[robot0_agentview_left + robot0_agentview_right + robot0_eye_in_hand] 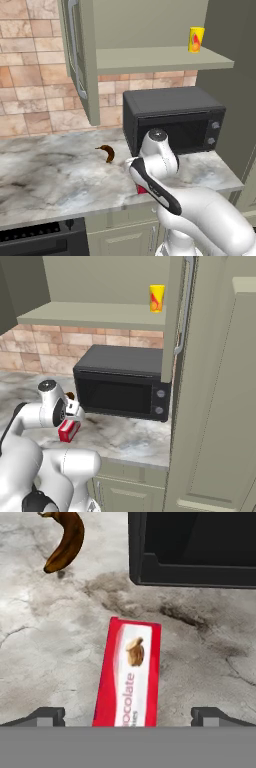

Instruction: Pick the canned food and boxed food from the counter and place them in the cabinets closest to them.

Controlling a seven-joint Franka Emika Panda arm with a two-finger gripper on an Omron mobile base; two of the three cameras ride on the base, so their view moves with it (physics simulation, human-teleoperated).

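One yellow can (196, 39) sits up on the cabinet shelf (160, 60). One red box (128, 674) lies flat on the counter (45, 642), centred between the spread gripper (129, 716) fingers. One banana (65, 542) at 11 o'clock, one microwave (192, 549) at 1.

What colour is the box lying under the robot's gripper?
Red, with a pale panel showing a small brown picture and lettering. The boxed food shows best in the hand view.
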